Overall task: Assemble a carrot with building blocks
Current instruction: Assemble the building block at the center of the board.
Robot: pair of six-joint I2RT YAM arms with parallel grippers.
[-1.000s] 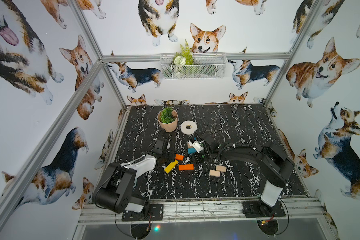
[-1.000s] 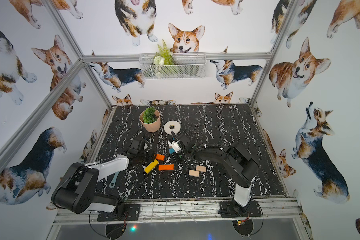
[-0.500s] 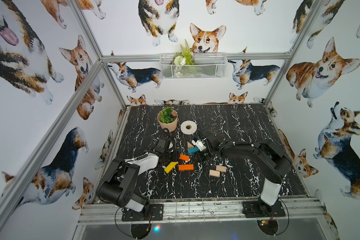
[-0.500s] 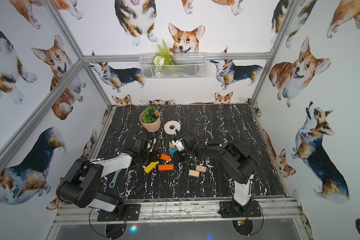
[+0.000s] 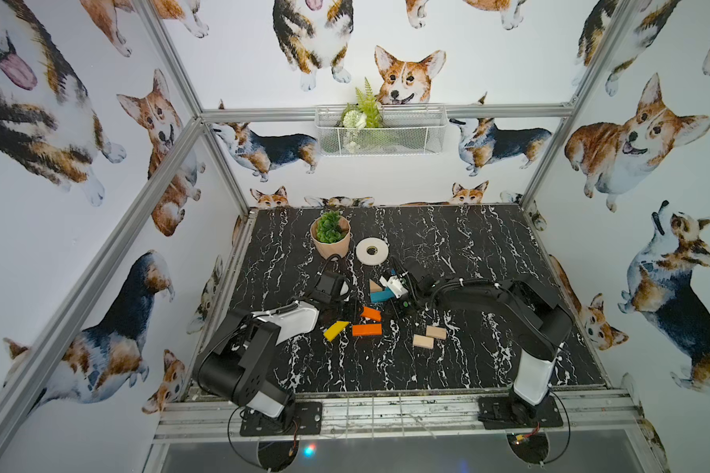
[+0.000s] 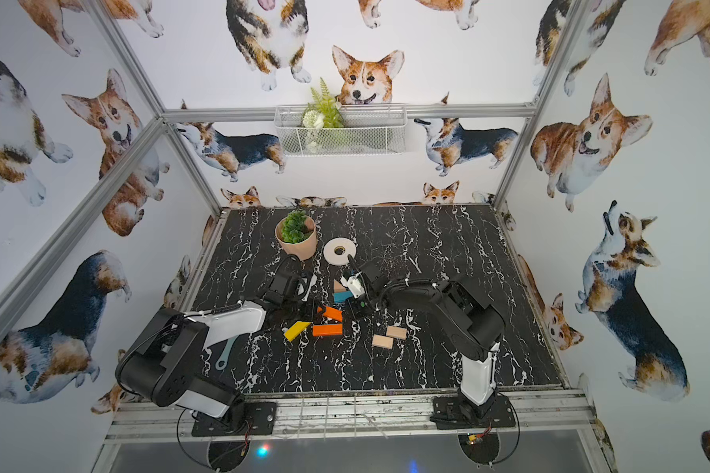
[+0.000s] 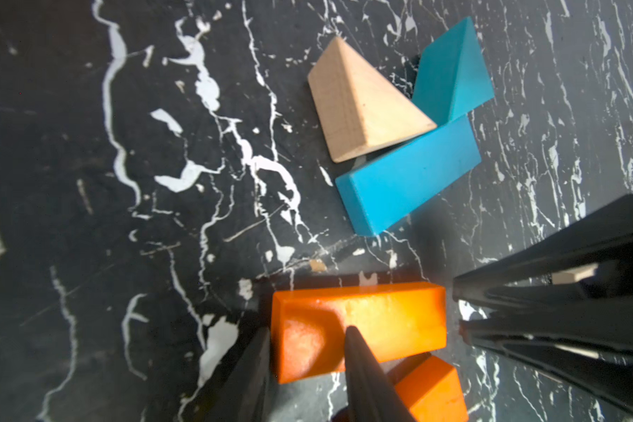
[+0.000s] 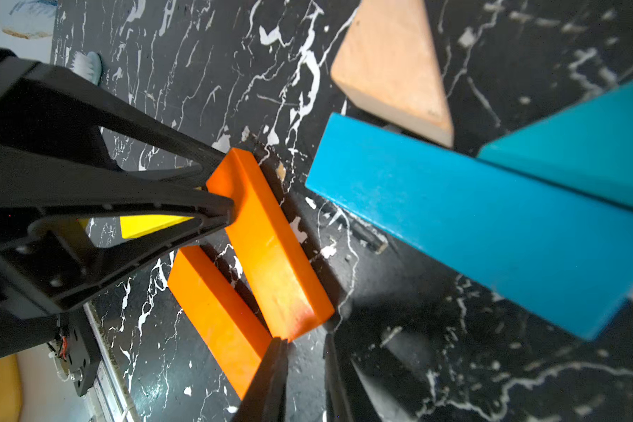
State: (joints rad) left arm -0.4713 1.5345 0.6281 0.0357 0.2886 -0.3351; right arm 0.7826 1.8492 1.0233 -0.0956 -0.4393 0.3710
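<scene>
Carrot not built yet: the building blocks (image 5: pixel 367 329) lie loose on the counter (image 5: pixel 468 254). All places are read off the teal bar (image 7: pixel 410 175).

Nearest the arm bases, well to the near side of the teal bar and toward the right arm: two plain-wood rectangles (image 5: pixel 423 341), side by side. Also nearer than it, toward the left arm: the yellow block (image 5: pixel 336 330), with the second orange bar (image 8: pixel 216 303) next to it.

Between those and the teal bar: the orange bar (image 7: pixel 391 318), close to it, not touching, not parallel. At one end sits the left gripper (image 7: pixel 307 329), jaws part-way apart, one finger beside the end, the other over the top face. I cannot tell whether it clamps. At the opposite end is the right gripper (image 8: pixel 304 339), jaws a narrow slit with nothing between, tips at the end face.

Against the teal bar's far side: the wood triangle (image 7: pixel 362 102), with the teal triangle (image 7: pixel 454 69) beside it.

Farther beyond: the white tape roll (image 5: pixel 372 250), then the potted plant (image 5: pixel 331 241).

Handling, my judgement: the blocks are light and rigid, and the paint is likely slick. Pinch the bars across the narrow width at mid-length, since end pushes will swing them. Take the triangles by their flat faces.
</scene>
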